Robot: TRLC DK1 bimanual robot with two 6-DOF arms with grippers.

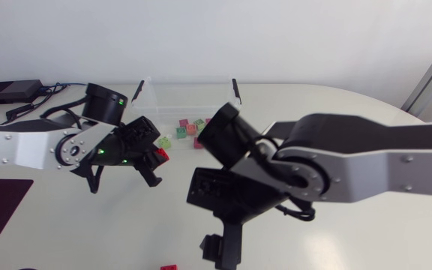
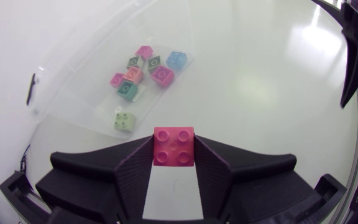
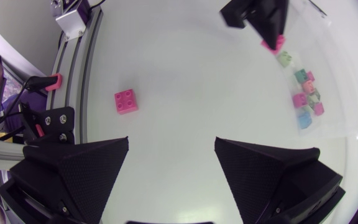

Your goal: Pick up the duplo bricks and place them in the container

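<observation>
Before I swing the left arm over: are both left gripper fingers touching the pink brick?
Touching. The left wrist view shows the pink brick held between the fingers of the left gripper, each side face flush against one, no gap visible.

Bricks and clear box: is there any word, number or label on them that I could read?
None can be read in any view.
pink brick in the left gripper: plain studs, nothing legible.
bricks in the clear box: too small to tell.
loose brick on the table: no print visible.
</observation>
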